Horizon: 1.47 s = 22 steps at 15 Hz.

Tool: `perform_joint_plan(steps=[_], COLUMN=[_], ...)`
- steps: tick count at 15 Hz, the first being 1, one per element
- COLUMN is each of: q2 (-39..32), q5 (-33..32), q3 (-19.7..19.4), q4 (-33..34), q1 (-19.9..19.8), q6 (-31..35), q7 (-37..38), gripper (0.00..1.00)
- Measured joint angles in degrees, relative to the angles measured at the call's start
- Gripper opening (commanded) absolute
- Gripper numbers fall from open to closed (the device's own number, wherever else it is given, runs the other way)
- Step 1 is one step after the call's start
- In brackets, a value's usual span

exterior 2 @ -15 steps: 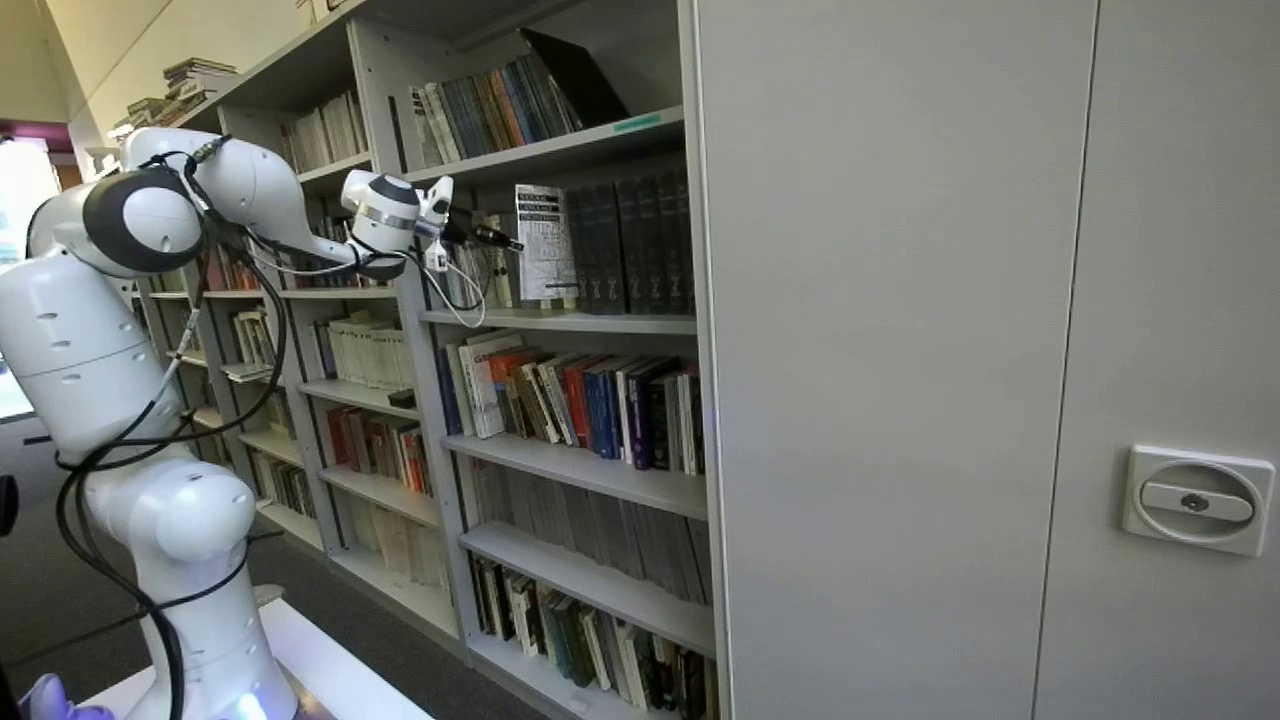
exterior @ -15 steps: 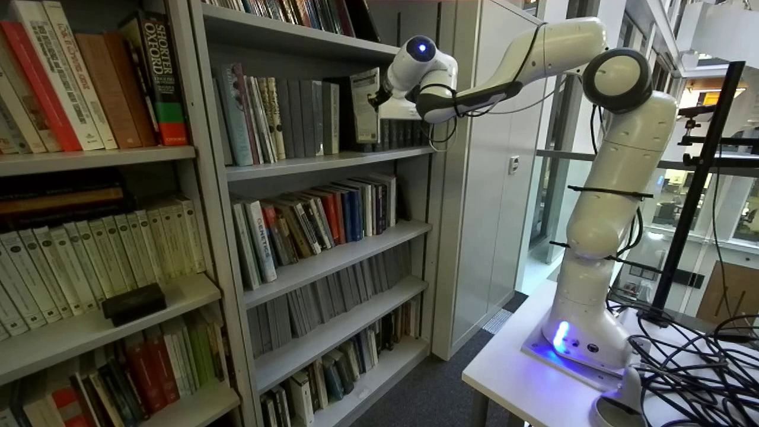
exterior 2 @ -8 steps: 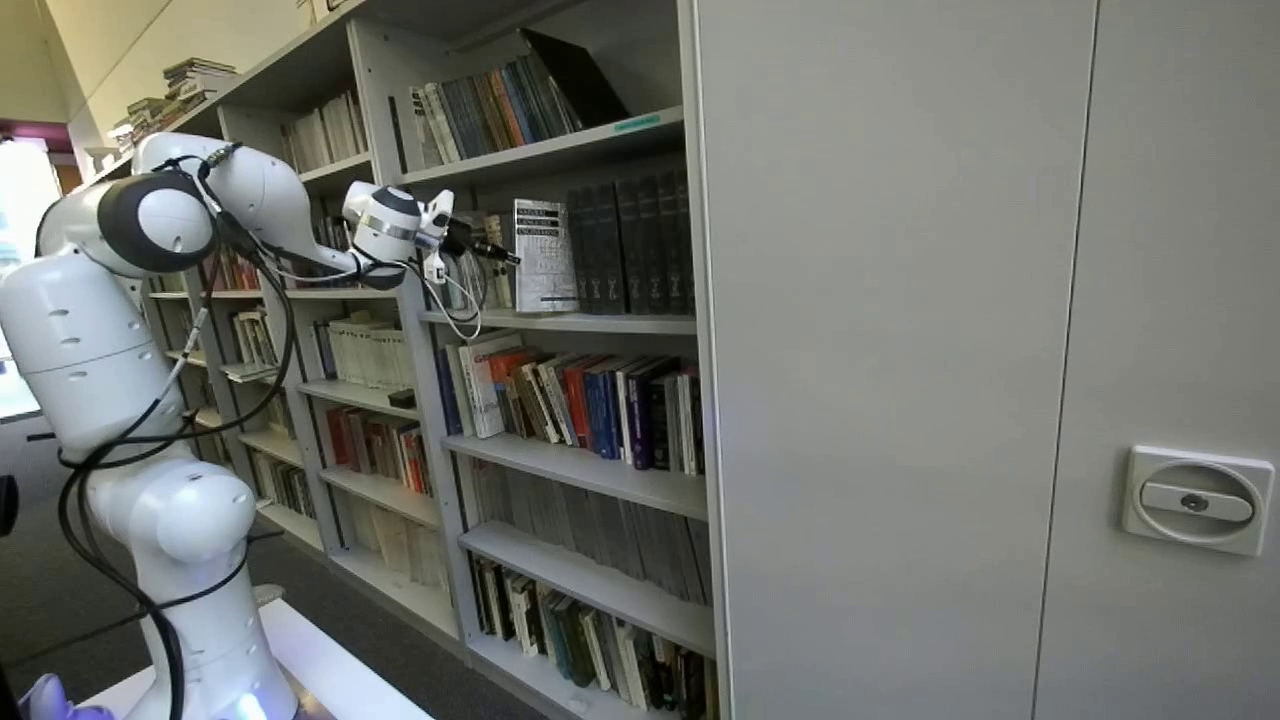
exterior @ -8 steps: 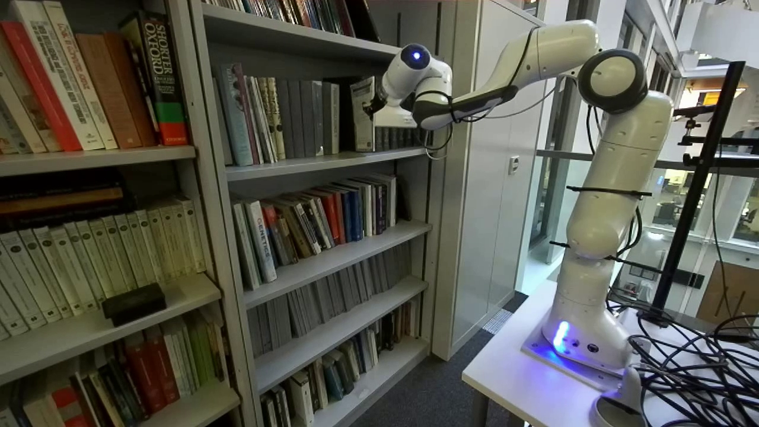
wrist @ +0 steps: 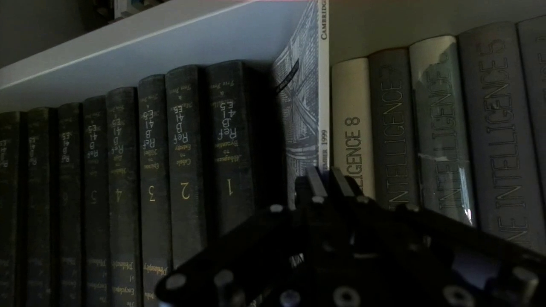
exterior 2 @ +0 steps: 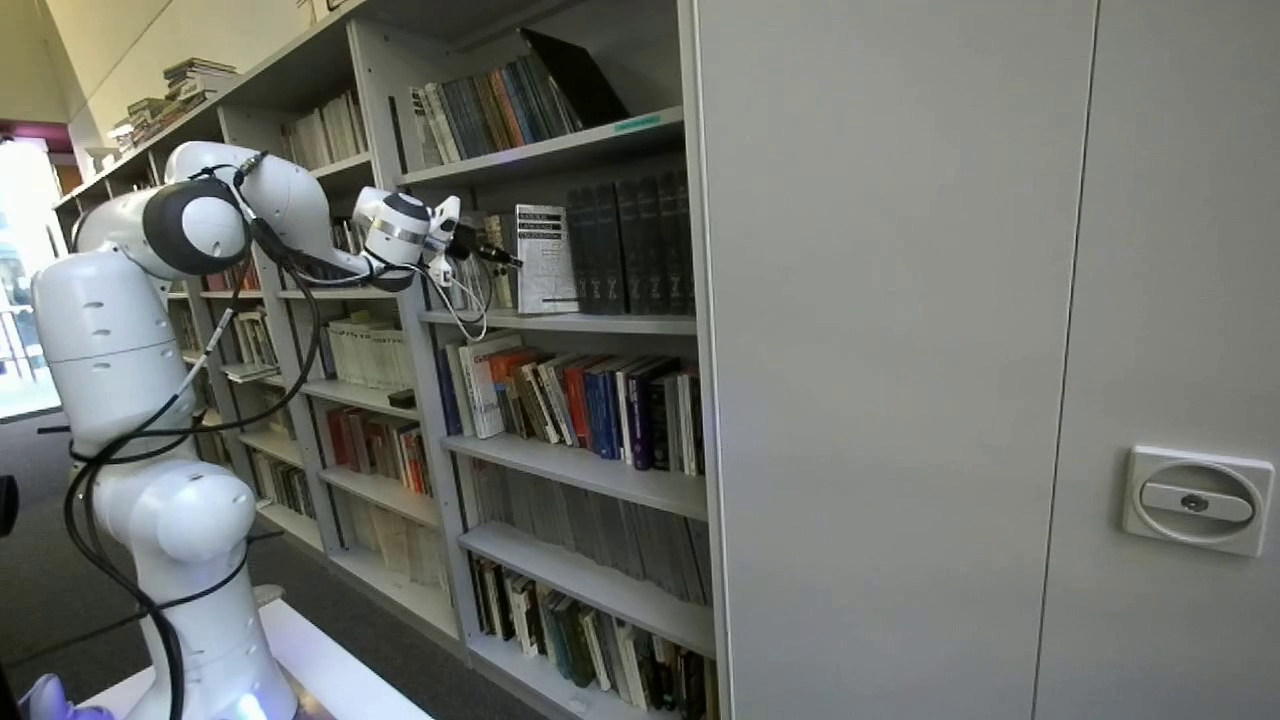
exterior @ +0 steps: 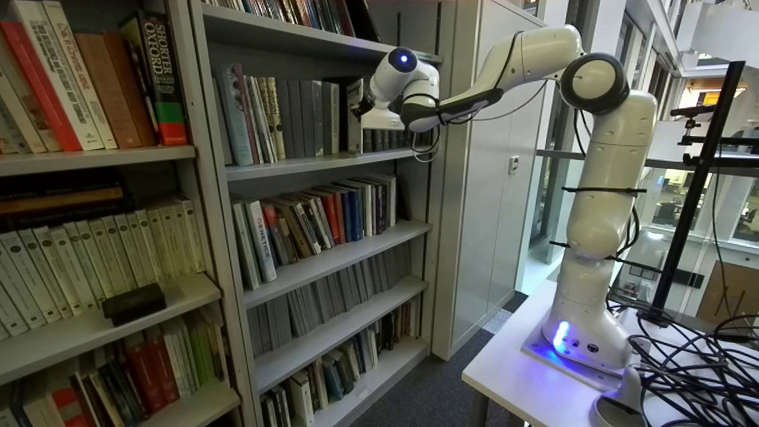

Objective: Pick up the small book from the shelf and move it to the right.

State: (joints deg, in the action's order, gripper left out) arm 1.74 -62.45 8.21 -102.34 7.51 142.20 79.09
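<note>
The small book is a thin white one with a black-and-white patterned cover; it stands upright at the front of a shelf. In the wrist view its narrow spine shows edge-on. My gripper is shut on it, with one fingertip on each side of the spine. In an exterior view the gripper meets the book's near edge. The book also shows in an exterior view, partly hidden by the wrist. Its lower edge is close to the shelf board; contact cannot be told.
Black numbered volumes stand on one side of the book, with a dark gap between. Grey "Intelligence" volumes stand close on its other side. A shelf board runs above. A cabinet door adjoins the bookcase.
The gripper and the book have come down together toward the shelf board. In an exterior view they have also shifted left, and the arm's elbow has swung toward the bookcase.
</note>
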Motion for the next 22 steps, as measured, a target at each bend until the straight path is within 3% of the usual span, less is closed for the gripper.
perform_joint_plan(steps=[7, 14, 20, 21, 22], q2=[-7.8, -15.2, -18.7, -19.1, -19.5], q5=[-1.5, -1.3, -1.1, -1.1, -1.1], q3=[-0.6, -2.3, -2.8, -2.9, -2.9], q4=[8.6, 16.5, 21.4, 22.1, 22.7], q1=[0.0, -1.0, -2.3, -2.4, -2.5], q6=[0.6, 7.7, 8.7, 8.7, 8.7], q7=[-1.0, -9.2, -13.3, -13.7, -13.8], gripper=[0.02, 0.02, 0.03, 0.32, 0.32])
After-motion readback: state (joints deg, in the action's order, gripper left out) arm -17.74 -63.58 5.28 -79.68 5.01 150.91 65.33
